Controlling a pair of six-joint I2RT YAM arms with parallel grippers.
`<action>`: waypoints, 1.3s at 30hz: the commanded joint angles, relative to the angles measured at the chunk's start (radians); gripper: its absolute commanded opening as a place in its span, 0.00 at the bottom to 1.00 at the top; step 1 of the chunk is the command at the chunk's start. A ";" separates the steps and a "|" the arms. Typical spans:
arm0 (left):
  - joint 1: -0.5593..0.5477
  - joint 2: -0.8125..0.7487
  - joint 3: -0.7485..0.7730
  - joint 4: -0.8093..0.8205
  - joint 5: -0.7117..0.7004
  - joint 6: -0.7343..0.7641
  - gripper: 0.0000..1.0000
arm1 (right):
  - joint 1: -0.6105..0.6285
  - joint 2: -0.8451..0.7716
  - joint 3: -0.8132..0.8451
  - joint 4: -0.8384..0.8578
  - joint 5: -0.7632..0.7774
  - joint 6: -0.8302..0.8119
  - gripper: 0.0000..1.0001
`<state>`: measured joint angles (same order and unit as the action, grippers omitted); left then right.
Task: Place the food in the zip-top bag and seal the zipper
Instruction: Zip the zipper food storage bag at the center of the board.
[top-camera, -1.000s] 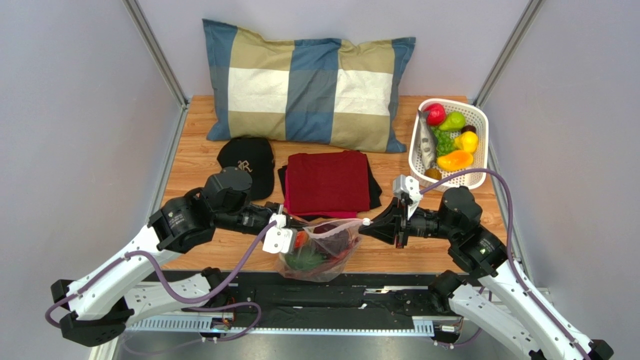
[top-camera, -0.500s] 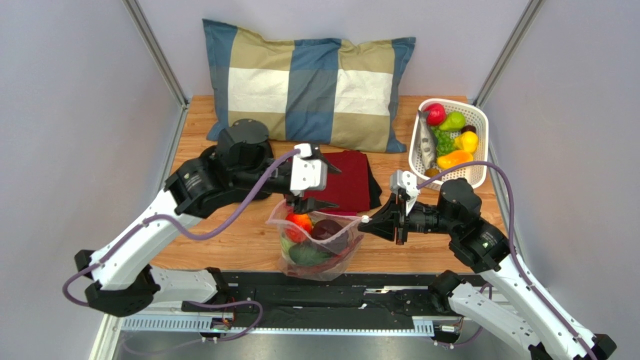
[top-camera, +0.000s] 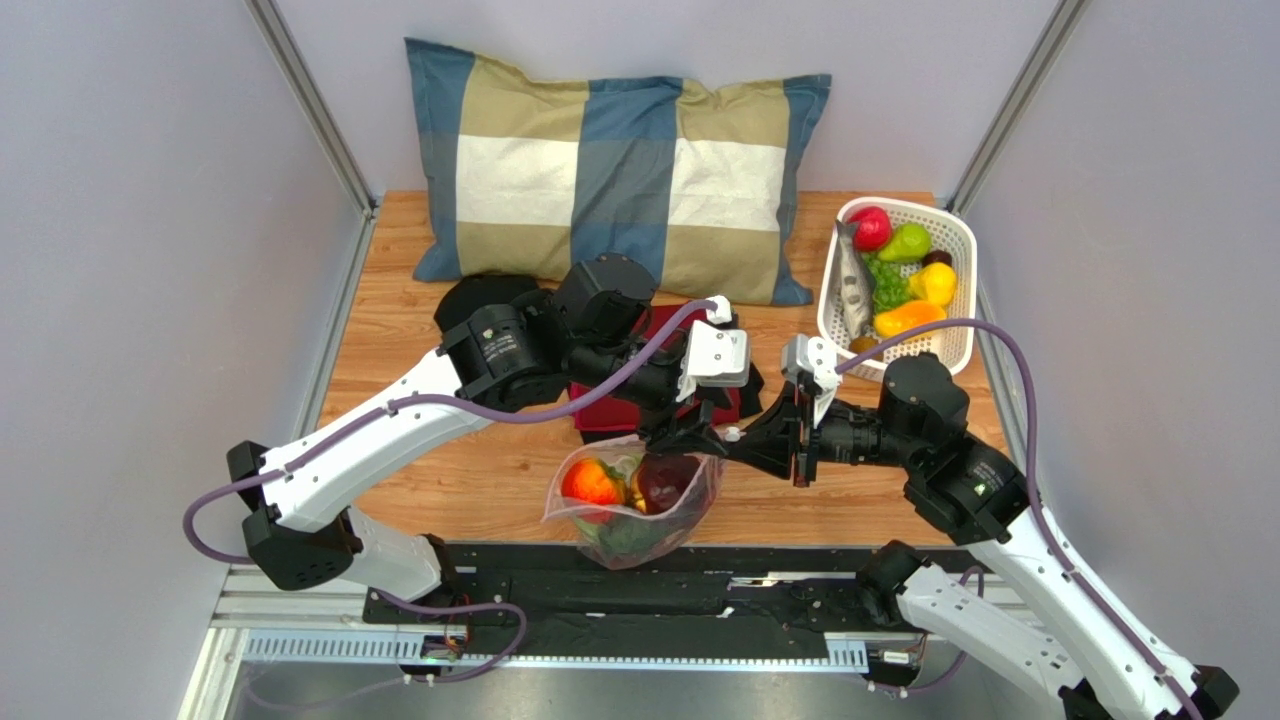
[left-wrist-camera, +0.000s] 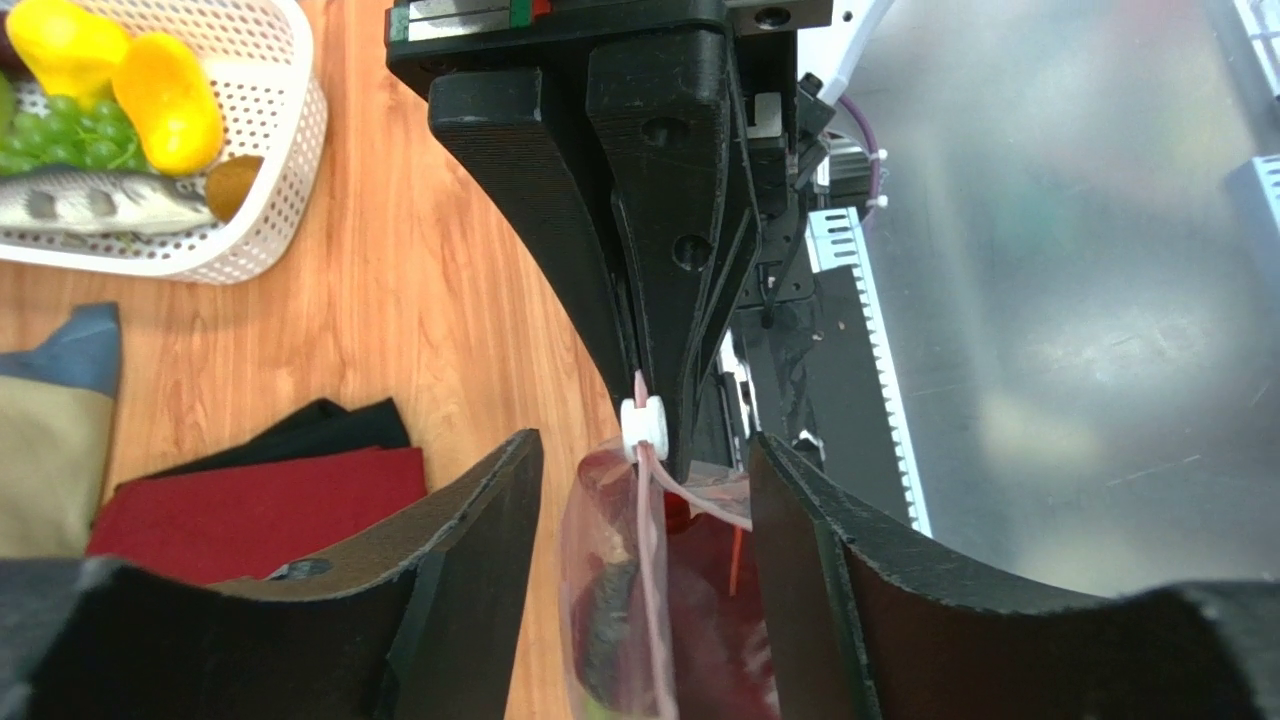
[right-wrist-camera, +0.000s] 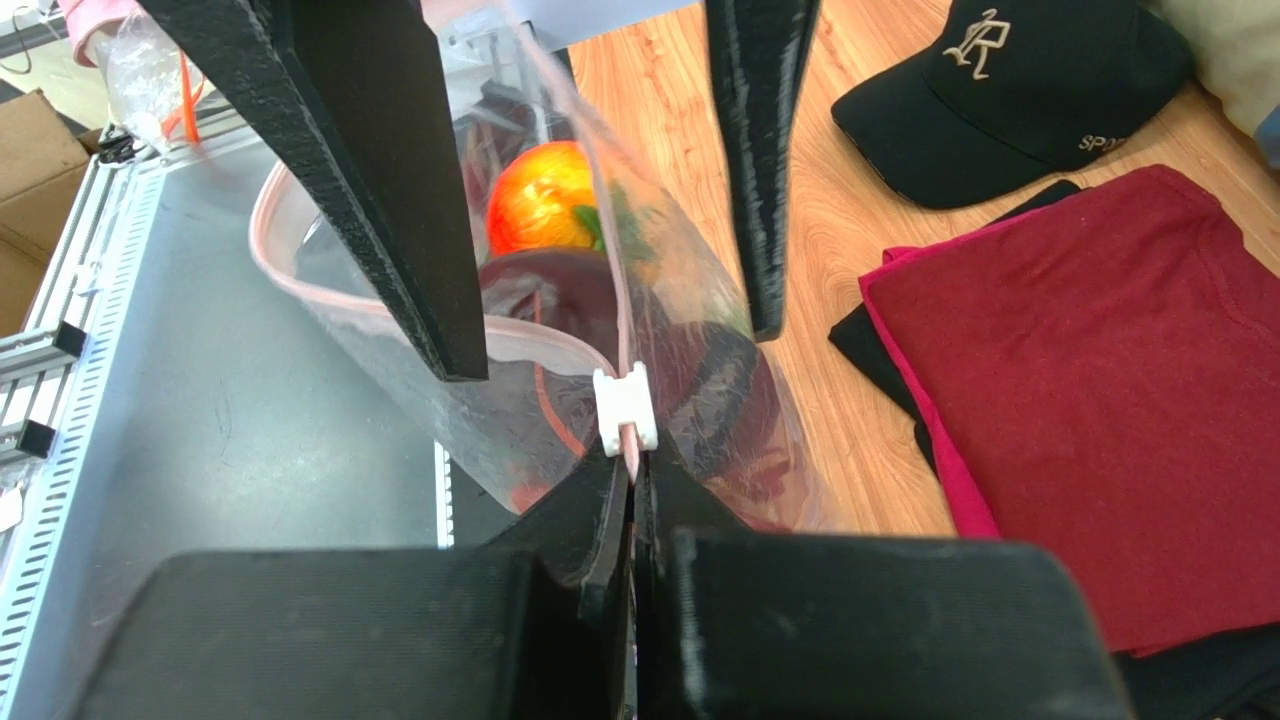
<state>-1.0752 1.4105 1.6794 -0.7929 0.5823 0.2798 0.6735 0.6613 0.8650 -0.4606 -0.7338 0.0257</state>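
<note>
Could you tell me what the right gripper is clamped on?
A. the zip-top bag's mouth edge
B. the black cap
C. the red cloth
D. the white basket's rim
A: in the right wrist view the right gripper is shut on the zip-top bag at its mouth edge, just below the white slider.

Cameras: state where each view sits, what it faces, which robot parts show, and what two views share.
Top external: above, behind the bases, looking down at the table; both arms show, left pincer and right pincer at the zip-top bag.
Left wrist: on the left arm, looking past its open fingers at the right pincer, shut on the bag.
Right wrist: on the right arm, looking past its shut fingers at the left fingers.
Shared: both wrists show the white slider.
</note>
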 joint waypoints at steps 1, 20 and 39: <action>-0.018 0.002 0.051 0.009 -0.021 -0.102 0.60 | 0.012 -0.005 0.052 0.031 0.027 0.011 0.00; -0.046 -0.002 0.008 -0.071 -0.088 -0.094 0.07 | 0.024 -0.005 0.086 -0.010 0.094 0.046 0.00; 0.023 -0.263 -0.236 -0.305 -0.141 0.015 0.04 | 0.008 -0.129 0.054 -0.145 0.392 0.027 0.00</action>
<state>-1.0958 1.2335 1.4944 -0.8909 0.4473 0.2695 0.7040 0.5846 0.9039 -0.5976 -0.5056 0.0822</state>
